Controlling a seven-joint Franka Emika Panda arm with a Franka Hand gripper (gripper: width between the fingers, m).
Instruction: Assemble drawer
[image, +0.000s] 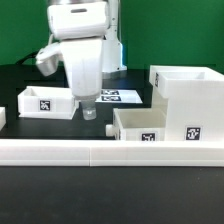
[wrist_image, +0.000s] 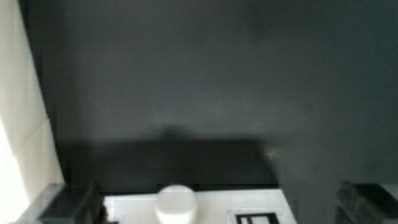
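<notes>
The tall white housing (image: 190, 98) stands at the exterior view's right. One knobbed tray (image: 140, 124) lies in front of it, beside its left side. The second tray (image: 45, 102) sits at the exterior view's left, its square tag facing the camera. My gripper (image: 88, 110) hangs low just right of that left tray, above the black table. In the wrist view my gripper (wrist_image: 221, 206) is open, its dark fingers (wrist_image: 71, 205) wide apart. A white rounded knob (wrist_image: 175, 205) on a white tray face shows between them, untouched, with a tag (wrist_image: 258, 215) beside it.
A long low white rail (image: 100, 152) runs along the front of the table. The marker board (image: 120, 97) lies flat behind my gripper. A white strip (wrist_image: 15, 100) fills one edge of the wrist view. The black table (wrist_image: 214, 90) fills most of that view.
</notes>
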